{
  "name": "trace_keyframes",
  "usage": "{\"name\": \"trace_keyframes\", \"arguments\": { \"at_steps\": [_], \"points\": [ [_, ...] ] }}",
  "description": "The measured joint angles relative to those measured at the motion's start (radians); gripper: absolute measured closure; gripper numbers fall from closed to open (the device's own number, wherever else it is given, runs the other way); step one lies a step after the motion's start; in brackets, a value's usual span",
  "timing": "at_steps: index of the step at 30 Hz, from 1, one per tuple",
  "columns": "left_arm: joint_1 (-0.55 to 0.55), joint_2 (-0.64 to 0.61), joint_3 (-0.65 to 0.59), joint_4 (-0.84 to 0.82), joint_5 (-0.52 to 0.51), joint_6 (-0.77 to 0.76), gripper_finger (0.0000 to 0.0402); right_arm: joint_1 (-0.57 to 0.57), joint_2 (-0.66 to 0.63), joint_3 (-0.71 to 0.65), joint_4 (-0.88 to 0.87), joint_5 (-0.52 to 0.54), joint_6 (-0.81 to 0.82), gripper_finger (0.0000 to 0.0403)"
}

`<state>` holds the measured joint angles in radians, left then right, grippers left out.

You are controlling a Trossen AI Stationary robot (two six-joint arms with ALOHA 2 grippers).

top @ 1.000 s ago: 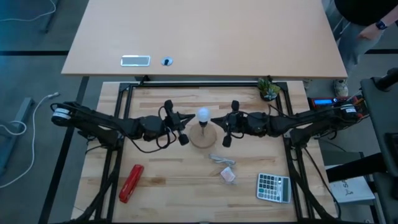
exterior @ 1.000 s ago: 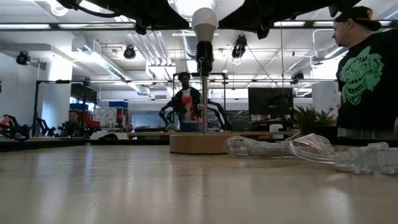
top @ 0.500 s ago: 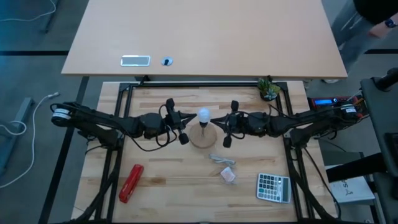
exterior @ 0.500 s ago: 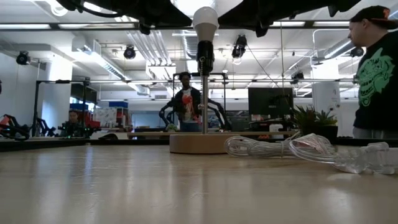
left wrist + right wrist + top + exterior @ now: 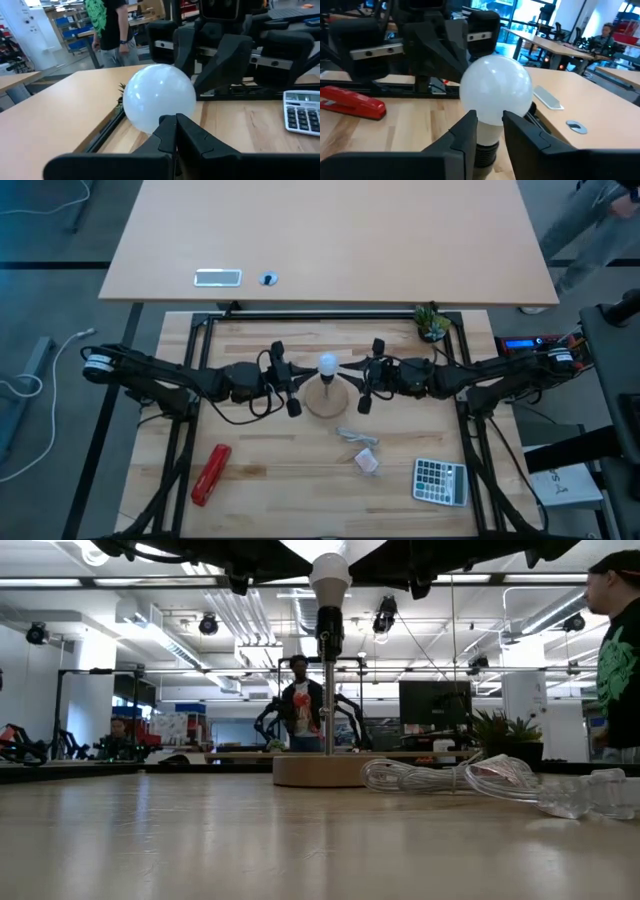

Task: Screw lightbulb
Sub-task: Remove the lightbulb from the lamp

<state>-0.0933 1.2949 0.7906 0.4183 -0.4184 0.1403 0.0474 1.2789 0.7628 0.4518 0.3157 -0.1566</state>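
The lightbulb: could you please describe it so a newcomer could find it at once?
On the wooden table, find the round wooden lamp base midway between the two arms. From it a thin post rises; the lightbulb sits on top. It is the only white frosted globe, unlike the coiled clear cable nearby.

lightbulb [image 5: 326, 364] between both arms, calculator [image 5: 440, 481] front-right

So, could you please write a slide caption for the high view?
Left gripper and right gripper flank the lightbulb standing on its wooden lamp base.

No writing can be read anywhere here, and the calculator's [image 5: 440, 480] key markings are too small to make out.
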Motion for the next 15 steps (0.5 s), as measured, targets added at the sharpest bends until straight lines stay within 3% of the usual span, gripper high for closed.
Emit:
{"name": "trace_keyframes", "arguments": {
  "at_steps": [15],
  "points": [
    [0.0,0.052,0.0,0.061,0.021,-0.019,0.0402,-0.009,0.0,0.0,0.002,-0.003,-0.001,0.029]
  ]
}}
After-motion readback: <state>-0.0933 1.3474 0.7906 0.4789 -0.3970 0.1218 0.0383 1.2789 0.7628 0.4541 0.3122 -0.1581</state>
